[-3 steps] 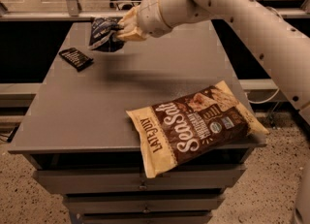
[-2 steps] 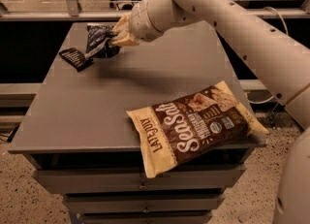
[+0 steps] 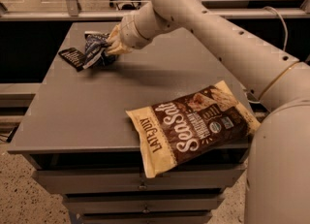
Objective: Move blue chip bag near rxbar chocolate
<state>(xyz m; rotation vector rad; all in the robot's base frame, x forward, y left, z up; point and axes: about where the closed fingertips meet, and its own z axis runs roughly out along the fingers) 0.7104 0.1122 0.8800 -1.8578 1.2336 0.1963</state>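
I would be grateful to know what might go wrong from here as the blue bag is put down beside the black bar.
1. The gripper is releasing the blue chip bag right beside the rxbar chocolate; going lower may shove the bar toward the table's nearby left edge.
2. The crinkly bag might cling on release and drag away.
3. The Sea Salt bag overhangs the front edge; the arm could knock it off.

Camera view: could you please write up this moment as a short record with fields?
gripper: over the far-left part of the table, fingers opening to release the blue chip bag
blue chip bag: low, right beside the rxbar chocolate; contact unclear
rxbar chocolate: flat near the far-left corner
Sea Salt bag: front right, overhanging the front edge
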